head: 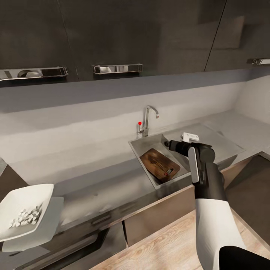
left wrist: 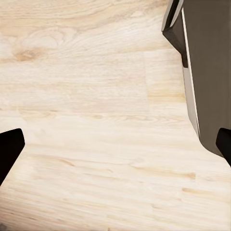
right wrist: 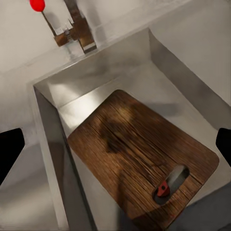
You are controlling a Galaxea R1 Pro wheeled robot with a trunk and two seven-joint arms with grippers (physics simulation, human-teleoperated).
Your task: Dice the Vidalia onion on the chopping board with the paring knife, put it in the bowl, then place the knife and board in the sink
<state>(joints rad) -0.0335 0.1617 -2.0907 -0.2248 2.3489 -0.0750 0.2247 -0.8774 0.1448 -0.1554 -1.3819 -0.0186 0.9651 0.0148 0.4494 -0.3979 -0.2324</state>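
Head view, chopping board [head: 159, 165] lying in the sink [head: 148, 144] basin, paring knife [head: 167, 172] handle at its slot, right gripper [right wrist: 115, 149] empty above with fingers spread, diced onion [head: 25, 217] in white bowl [head: 26, 197] on the countertop [head: 93, 180], left gripper [left wrist: 115, 144] spread over wood floor [left wrist: 86, 106], no readable writing.

Right arm: stretched forward, white forearm, dark wrist.
Right pincer [right wrist: 115, 149]: fingers spread wide, empty.
Left pincer [left wrist: 115, 149]: fingers apart, empty.

Dark brown wooden chopping board [right wrist: 139, 154] covers most of steel sink basin [head: 140, 146] floor; chrome tap with red knob [head: 148, 120] behind it. Grey countertop [head: 93, 176] between sink and white bowl [head: 22, 204] bare.
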